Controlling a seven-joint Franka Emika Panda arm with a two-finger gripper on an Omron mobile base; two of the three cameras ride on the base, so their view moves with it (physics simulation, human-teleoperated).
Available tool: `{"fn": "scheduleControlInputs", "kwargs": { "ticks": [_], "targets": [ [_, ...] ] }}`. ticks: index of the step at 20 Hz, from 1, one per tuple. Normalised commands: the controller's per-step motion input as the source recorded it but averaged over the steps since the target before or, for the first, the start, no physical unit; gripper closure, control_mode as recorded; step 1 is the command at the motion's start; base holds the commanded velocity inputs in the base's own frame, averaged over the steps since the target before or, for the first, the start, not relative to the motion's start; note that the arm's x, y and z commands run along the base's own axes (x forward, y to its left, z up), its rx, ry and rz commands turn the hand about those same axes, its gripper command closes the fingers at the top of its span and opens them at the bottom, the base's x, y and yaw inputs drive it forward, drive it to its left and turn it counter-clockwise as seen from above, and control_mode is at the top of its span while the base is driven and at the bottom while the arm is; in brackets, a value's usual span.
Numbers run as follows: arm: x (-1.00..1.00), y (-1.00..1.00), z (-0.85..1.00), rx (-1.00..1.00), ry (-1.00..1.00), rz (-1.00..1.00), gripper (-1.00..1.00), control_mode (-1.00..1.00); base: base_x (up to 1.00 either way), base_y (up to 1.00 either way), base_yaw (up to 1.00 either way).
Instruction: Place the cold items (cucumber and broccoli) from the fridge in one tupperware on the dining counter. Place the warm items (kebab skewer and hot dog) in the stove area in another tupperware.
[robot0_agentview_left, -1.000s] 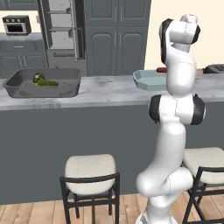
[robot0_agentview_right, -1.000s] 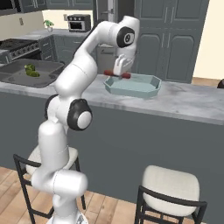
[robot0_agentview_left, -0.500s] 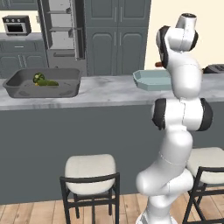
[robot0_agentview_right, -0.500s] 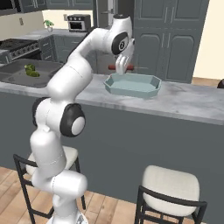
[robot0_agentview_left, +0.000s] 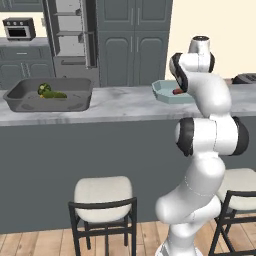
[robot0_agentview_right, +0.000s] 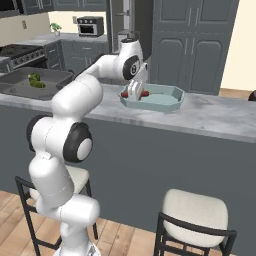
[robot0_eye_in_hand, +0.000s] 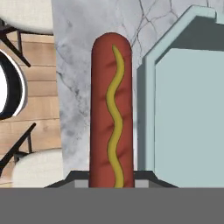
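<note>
Hand view has the hot dog (robot0_eye_in_hand: 111, 109) sticking straight up out of the tool (robot0_eye_in_hand: 111, 180), and the tool is clamped around its middle. It's hanging over the marble surface (robot0_eye_in_hand: 74, 65), just left of the pale blue tupperware (robot0_eye_in_hand: 188, 118), whose rim sits right beside it in the frame, so not over the inside yet as far as I can tell.

Progress-wise: in the left base view the dark grey tupperware (robot0_agentview_left: 30, 102) at the left of the frame already has the cucumber (robot0_agentview_left: 54, 94) and broccoli (robot0_agentview_left: 44, 88) in it, so I'd call the cold half done. The blue tupperware (robot0_agentview_right: 162, 100) in the right base view looks empty, apart from the red bit by the tool (robot0_agentview_right: 134, 92). So my guess is the hot dog still needs dropping in, then the kebab skewer after that.
</note>
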Motion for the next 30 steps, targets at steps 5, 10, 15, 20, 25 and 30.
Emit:
{"fn": "scheduleControlInputs", "kwargs": {
  "ticks": [5,10,15,20,25,30],
  "targets": [
    [0.22,-0.02,-0.03,0.01,0.46,0.05,1.00,-1.00,0.00,0.00,0.00],
    [0.04,0.00,-0.11,0.00,-0.09,0.06,1.00,-1.00,0.00,0.00,0.00],
    [0.00,0.00,-0.29,0.00,-0.65,0.03,1.00,-1.00,0.00,0.00,0.00],
    [0.08,0.00,-0.28,0.00,-0.28,0.00,1.00,-1.00,0.00,0.00,0.00],
    [0.23,0.00,-0.06,0.00,0.11,0.01,1.00,-1.00,0.00,0.00,0.00],
    [0.19,0.00,-0.09,0.00,0.05,0.02,1.00,-1.00,0.00,0.00,0.00]
  ]
}}
